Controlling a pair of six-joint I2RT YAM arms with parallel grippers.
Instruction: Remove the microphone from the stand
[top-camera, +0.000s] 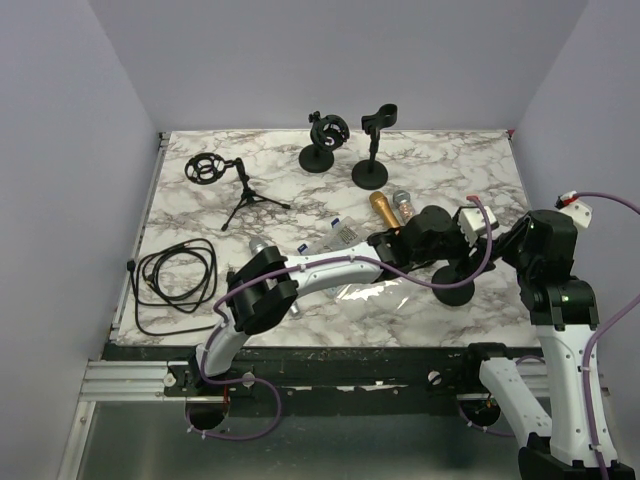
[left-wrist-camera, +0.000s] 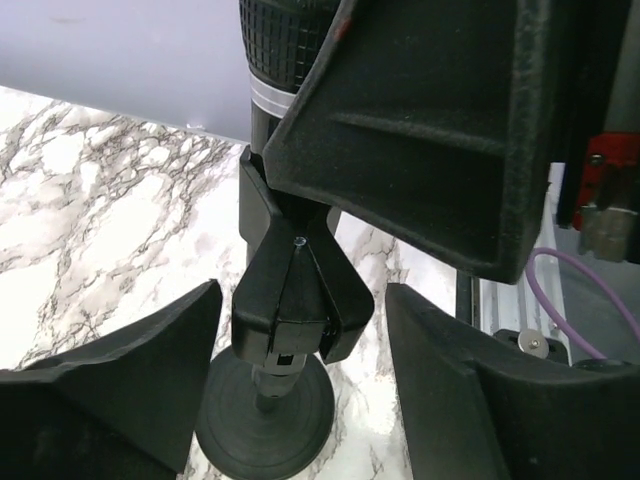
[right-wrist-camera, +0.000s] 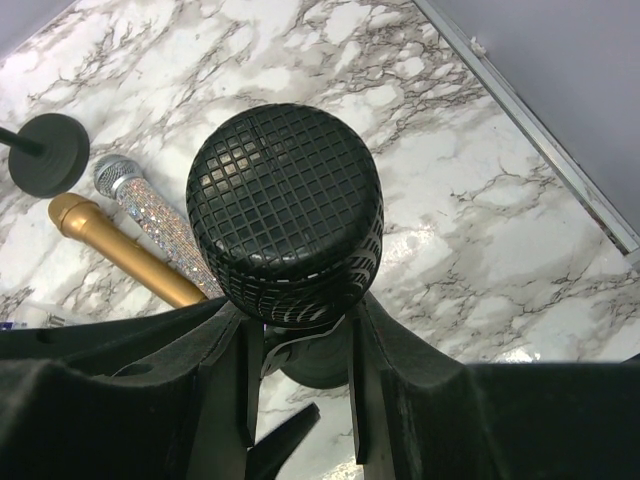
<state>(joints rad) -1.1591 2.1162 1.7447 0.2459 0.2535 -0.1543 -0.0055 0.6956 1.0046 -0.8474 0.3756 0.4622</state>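
A black microphone with a mesh head (right-wrist-camera: 285, 200) stands upright in the clip (left-wrist-camera: 290, 300) of a black desk stand with a round base (top-camera: 455, 290), at the right of the marble table. My right gripper (right-wrist-camera: 298, 310) is shut on the microphone's body just under the head. Its fingers (right-wrist-camera: 400, 370) press both sides. My left gripper (left-wrist-camera: 302, 290) is open. Its fingers (left-wrist-camera: 120, 370) flank the stand's clip with gaps on both sides, above the base (left-wrist-camera: 265, 410). In the top view both grippers (top-camera: 410, 243) (top-camera: 470, 235) meet over the stand.
A gold microphone (top-camera: 383, 208) and a glittery silver one (top-camera: 405, 205) lie just behind the stand, with a clear packet (top-camera: 335, 235) to their left. Two empty stands (top-camera: 322, 140) (top-camera: 373, 150) are at the back, a tripod stand (top-camera: 230, 185) and a coiled cable (top-camera: 175, 275) at the left.
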